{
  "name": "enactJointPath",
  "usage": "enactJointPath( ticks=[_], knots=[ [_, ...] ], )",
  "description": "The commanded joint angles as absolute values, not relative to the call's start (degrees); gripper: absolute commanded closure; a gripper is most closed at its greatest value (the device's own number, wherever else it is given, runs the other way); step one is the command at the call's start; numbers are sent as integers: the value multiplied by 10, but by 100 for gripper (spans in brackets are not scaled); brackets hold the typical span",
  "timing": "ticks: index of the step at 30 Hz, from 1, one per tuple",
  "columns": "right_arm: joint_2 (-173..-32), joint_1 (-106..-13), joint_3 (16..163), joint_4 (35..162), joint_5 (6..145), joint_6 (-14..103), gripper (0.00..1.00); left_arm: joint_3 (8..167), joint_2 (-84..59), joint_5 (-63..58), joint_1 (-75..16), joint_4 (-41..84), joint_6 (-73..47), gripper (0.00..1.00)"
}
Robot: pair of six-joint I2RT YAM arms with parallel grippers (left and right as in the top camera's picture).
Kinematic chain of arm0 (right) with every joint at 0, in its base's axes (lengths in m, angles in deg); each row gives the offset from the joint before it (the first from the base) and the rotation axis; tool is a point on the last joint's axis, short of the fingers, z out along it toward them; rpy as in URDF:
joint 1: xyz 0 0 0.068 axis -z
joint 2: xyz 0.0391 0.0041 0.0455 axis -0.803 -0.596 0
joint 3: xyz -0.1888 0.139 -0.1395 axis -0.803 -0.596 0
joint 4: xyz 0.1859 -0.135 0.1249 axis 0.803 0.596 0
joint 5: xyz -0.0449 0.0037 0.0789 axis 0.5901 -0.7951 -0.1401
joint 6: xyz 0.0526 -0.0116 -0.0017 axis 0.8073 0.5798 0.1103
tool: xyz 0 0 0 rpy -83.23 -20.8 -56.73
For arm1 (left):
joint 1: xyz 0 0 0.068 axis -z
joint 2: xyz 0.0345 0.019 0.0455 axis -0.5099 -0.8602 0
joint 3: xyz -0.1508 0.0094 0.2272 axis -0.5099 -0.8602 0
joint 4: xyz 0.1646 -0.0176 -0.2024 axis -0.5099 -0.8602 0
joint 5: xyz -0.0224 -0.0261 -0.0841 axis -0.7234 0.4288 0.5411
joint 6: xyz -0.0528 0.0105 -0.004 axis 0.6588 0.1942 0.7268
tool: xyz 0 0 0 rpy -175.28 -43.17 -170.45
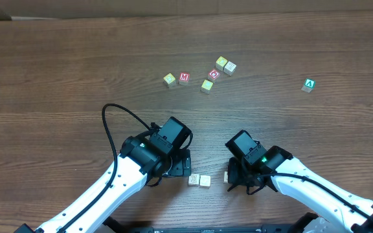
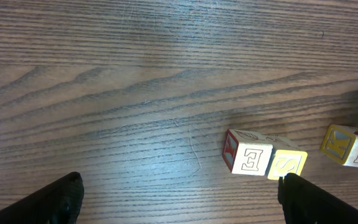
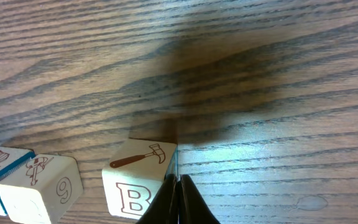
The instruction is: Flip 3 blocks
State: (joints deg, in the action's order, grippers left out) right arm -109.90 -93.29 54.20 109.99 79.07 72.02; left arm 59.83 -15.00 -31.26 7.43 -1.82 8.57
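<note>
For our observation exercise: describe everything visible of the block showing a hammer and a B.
The hammer block is a pale wooden cube. Its top shows a brown hammer, one side an outlined B, another a yellow K. It sits flat on the wood-grain table, apart from the 9 block. The shut right claw seems to touch its edge.

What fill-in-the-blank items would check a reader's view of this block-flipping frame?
1. The right gripper has its jaws ___, right beside the hammer block.
2. Below the hammer picture, that block's side face shows the letter ___.
3. The left gripper stands ___, with nothing between its fingers.
4. In the left wrist view, the yellow-faced block shows the letter ___.

Missing words: shut; B; open; S.
</note>
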Motion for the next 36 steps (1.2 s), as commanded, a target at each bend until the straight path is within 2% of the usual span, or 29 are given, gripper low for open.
enactJointPath(
  ticks=[1,17,36],
  knots=[
    [-1098,-934,543,1096,779,710,95,595,-149,-306,72,-18,81,7],
    [-1098,-934,543,1069,722,632,95,595,-149,-306,72,-17,81,6],
    [-1170,-935,543,1039,689,620,96,595,-149,-306,72,-16,81,5]
  ],
)
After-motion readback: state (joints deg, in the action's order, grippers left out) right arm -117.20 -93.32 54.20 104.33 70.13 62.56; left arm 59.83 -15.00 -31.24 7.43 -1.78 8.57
